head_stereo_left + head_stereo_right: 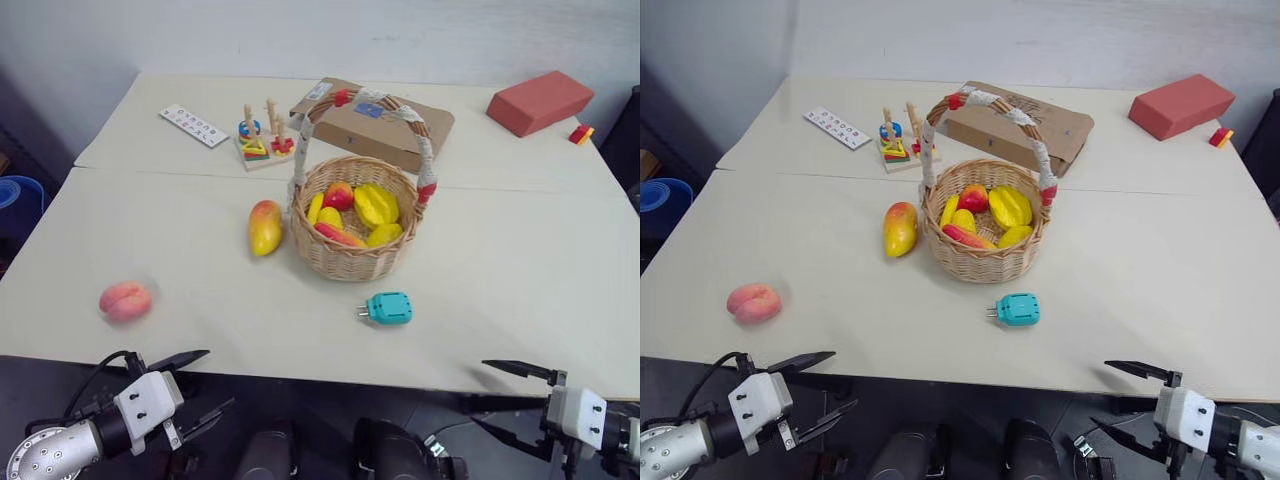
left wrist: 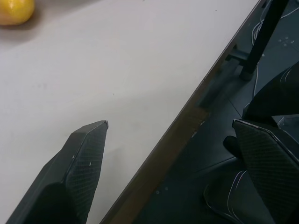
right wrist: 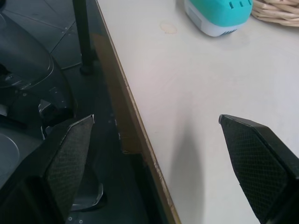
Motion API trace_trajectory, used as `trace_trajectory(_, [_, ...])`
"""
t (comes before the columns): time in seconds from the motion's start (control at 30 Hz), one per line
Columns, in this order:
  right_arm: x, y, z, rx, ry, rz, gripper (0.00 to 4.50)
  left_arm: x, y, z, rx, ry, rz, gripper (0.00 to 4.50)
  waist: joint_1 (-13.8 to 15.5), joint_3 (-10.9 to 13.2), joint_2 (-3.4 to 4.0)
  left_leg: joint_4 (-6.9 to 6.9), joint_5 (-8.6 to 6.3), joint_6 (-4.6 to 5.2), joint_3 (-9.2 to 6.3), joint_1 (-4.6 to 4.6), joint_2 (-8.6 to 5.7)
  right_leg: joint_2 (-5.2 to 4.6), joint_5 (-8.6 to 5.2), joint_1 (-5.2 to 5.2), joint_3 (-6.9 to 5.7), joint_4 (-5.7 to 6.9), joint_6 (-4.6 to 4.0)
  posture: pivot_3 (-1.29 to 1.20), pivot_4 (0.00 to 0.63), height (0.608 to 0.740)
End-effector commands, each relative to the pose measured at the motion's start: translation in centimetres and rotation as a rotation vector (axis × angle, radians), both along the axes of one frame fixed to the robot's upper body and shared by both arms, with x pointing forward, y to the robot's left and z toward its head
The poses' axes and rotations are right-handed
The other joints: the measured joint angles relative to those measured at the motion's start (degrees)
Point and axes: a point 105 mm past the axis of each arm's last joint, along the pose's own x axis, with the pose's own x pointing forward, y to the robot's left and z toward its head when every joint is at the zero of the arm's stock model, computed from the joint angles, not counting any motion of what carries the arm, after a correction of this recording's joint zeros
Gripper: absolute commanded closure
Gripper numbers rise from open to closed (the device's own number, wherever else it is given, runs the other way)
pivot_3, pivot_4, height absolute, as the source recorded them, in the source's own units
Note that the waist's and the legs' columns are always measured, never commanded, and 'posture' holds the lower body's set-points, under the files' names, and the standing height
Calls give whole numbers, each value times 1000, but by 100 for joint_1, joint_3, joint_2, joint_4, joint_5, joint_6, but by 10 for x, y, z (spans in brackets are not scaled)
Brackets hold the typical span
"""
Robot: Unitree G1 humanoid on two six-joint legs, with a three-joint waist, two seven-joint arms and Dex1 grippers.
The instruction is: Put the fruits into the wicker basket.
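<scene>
Peach (image 1: pixel 125 301) is lying on the table (image 1: pixel 520 270) near the front left edge, well apart from the wicker basket (image 1: pixel 353 258); mango (image 1: pixel 264 227) is lying just beside the basket's left wall, whether touching it I cannot tell. Basket is sitting mid-table and already holding several yellow and red fruit pieces, its tall cloth-wrapped handle (image 1: pixel 420 135) arching across the top. A teal plug (image 1: pixel 388 308) is lying in front of the basket; I am about to pick it up with the right gripper.

I am holding the left gripper (image 1: pixel 198 385) at the front table edge, just this side of the peach, fingers spread wide with nothing between them. Right gripper (image 1: pixel 1128 398) is hovering at the front right edge, fingers likewise wide apart and empty.

Handling judgement: both fruits are looking toy-like, so probably light and fairly rigid, with smooth skins that may be slippery. The peach is round and could roll off under a glancing touch, so I am planning to straddle it across its widest part, fingers coming down on either side. The mango is longer; I am judging a hold across its short axis, near the middle, to be safest. The handle is likely to be in the way on the drop, so I would enter beside it.
</scene>
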Motion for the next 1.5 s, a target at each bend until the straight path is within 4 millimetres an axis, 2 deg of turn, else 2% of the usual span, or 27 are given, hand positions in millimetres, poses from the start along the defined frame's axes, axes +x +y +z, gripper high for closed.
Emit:
trace_trajectory(0.03, [1, 1, 1, 23, -29, -19, 38, 3, -6, 14, -43, -64, -8, 0, 7, 0, 0, 0, 0, 0, 0, 0, 0, 0, 0, 0, 0, 0, 0, 0, 150, 740])
trace_trajectory(0.23, [5, 4, 2, 54, -46, -36, 38, 9, -2, 21, -102, -38, -4, 0, 18, 0, 0, 6, 0, -1, 1, 0, 0, 1, 0, 1, -1, 4, 0, 0, 150, 740])
trace_trajectory(0.4, [2, -1, -3, 51, -27, -49, 38, 11, -1, 26, -145, -14, -24, 0, 18, 0, 0, 10, -1, -1, 1, 0, 0, 2, 0, 3, -1, 7, 0, 0, 150, 740])
trace_trajectory(0.53, [14, -5, 5, 67, -57, -68, 38, 12, -5, 35, -205, 6, -60, 0, -5, 0, 0, 14, 9, -19, 4, 1, 0, 3, 0, 3, 2, 11, 0, 0, 150, 740])
trace_trajectory(0.6, [34, 0, 23, 128, -92, -81, 38, 14, -9, 41, -225, 9, -93, 0, -27, 0, 0, 16, 9, -19, 4, 2, 1, 4, 0, 3, 2, 15, 0, 0, 150, 740])
trace_trajectory(0.67, [58, 19, 45, 166, -107, -10, 38, 17, -19, 54, -273, 19, -142, 0, -89, 1, 0, 30, 9, -20, 3, 1, 5, 4, 0, 2, 5, 29, 0, 0, 150, 740])
trace_trajectory(0.73, [73, 38, 55, 177, -39, 82, 38, 21, -32, 67, -333, 30, -193, 0, -137, 3, 4, 38, 9, -18, 2, 2, 5, 1, 0, 2, 8, 39, -1, 0, 150, 740])
trace_trajectory(0.8, [83, 52, 55, 155, 17, 139, 38, 25, -42, 73, -353, 23, -227, 0, -130, 3, 8, 40, 10, -19, -2, 1, 6, 0, -1, -2, 8, 46, -6, 0, 150, 740])
trace_trajectory(0.87, [106, 70, 52, 131, 73, 166, 38, 24, -57, 72, -349, 48, -292, 0, -141, 3, 8, 38, 16, -46, -4, 1, 8, 4, -5, -3, 4, 48, -12, 0, 150, 740])
trace_trajectory(0.93, [122, 85, 47, 108, 110, 205, 38, 26, -65, 70, -343, 51, -319, 0, -143, 3, 8, 38, 18, -48, -1, -10, 4, 9, -5, -11, 1, 47, -12, 0, 150, 740])
trace_trajectory(1.17, [133, 117, 21, -1, 249, 354, 38, 28, -71, 65, -325, 52, -342, 0, -126, 3, 8, 48, 21, -42, -3, -24, -2, 38, -3, -9, -3, 62, -10, 0, 150, 740])
trace_trajectory(1.27, [132, 128, 20, 22, 251, 392, 649, 29, -75, 64, -320, 48, -351, 0, -139, 3, 8, 52, 23, -36, 0, -23, -6, 39, 0, -6, 1, 59, -3, 0, 150, 740])
trace_trajectory(1.37, [130, 125, 26, 61, 235, 385, 1607, 31, -77, 65, -329, 39, -354, 0, -133, 3, 8, 53, 27, -42, -2, -22, 2, 28, 0, -6, 1, 59, -3, 0, 150, 740])
trace_trajectory(1.43, [129, 113, 32, 78, 201, 339, 1698, 30, -79, 65, -332, 44, -367, 0, -111, 3, 8, 52, 30, -48, -8, -22, 3, 23, 0, -7, -3, 55, -3, 0, 150, 740])
trace_trajectory(1.5, [128, 79, 50, 147, 156, 163, 1698, 29, -82, 63, -337, 52, -385, 0, -93, 6, 13, 51, 29, -48, -11, -25, 0, 19, 0, -8, -4, 56, -4, 0, 150, 740])
